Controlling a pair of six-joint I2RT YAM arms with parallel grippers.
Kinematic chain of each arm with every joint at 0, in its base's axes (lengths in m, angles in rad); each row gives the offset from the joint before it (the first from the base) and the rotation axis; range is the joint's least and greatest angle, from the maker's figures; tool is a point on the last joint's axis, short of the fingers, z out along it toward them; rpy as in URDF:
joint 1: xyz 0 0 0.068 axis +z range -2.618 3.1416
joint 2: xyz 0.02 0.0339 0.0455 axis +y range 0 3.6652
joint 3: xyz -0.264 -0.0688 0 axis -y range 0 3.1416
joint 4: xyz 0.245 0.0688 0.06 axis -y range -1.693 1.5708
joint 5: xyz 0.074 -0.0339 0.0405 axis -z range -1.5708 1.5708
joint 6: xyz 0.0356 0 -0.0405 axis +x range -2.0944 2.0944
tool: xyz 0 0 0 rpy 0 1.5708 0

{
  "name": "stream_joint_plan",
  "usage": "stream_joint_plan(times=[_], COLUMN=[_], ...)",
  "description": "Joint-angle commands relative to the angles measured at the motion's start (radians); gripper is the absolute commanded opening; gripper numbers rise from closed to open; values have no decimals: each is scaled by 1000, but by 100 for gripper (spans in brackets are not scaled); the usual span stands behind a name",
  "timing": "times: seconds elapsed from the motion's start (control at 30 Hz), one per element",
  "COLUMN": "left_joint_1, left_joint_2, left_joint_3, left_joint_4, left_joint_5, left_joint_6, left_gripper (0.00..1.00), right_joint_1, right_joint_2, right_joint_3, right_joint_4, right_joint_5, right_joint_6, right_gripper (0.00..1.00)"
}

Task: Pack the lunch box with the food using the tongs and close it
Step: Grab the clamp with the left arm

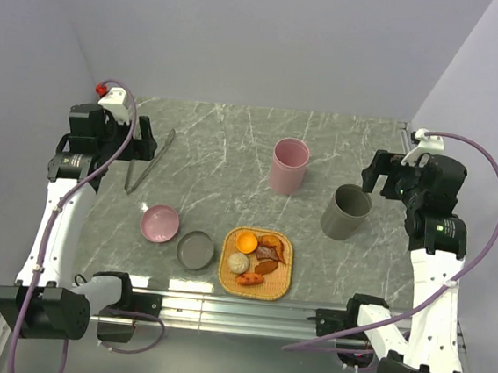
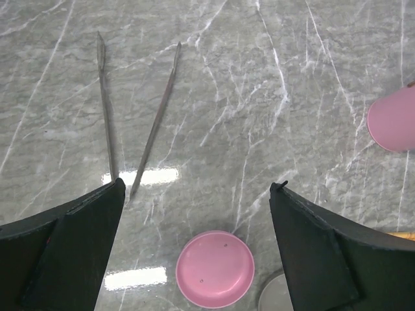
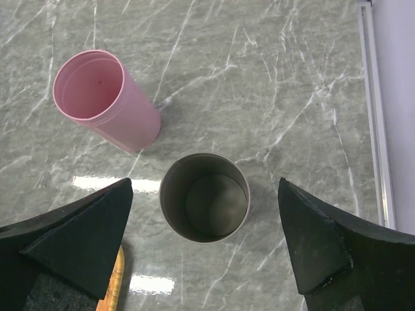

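Tongs (image 1: 150, 161), from above, lie untouched on the surface (image 1: 227, 140); food (image 1: 258, 258) waits in the woven tray (image 1: 284, 282). Left wrist: left fingers (image 2: 71, 246) apart, tongs just ahead, so grasping them looks like the next move. Right wrist: right fingers (image 3: 337, 246) apart over the grey cup (image 3: 205, 206).

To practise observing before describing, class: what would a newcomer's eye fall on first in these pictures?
The square woven orange-yellow tray at the near edge of the grey table, holding small toy food pieces, draws the eye first. Behind it stand a tall pink plastic cup and a tall grey plastic cup, both upright and empty. Slim silver metal tongs lie at the far left.
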Motion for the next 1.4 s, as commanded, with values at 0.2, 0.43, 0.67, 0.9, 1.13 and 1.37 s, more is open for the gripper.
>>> stream_joint_plan(times=[0.2,0.43,0.67,0.9,1.13,1.37], left_joint_1=[1,2,21,128,131,131], left_joint_2=[67,103,136,273,360,504], left_joint_3=[104,34,9,5,-65,-77], left_joint_4=[-48,28,44,-29,45,111], left_joint_5=[-138,-289,-258,-146,-108,-111], left_joint_6=[-12,32,195,305,368,380], left_gripper=[99,99,100,100,99,99], right_joint_1=[5,5,5,5,4,5], right_joint_2=[33,62,64,65,73,82], right_joint_3=[29,46,35,35,43,43], right_joint_4=[39,28,25,19,13,7], right_joint_5=[-34,-47,-54,-69,-83,-84], right_joint_6=[4,-6,-13,-13,-19,-21], right_gripper=[100,100,100,100,100,100])
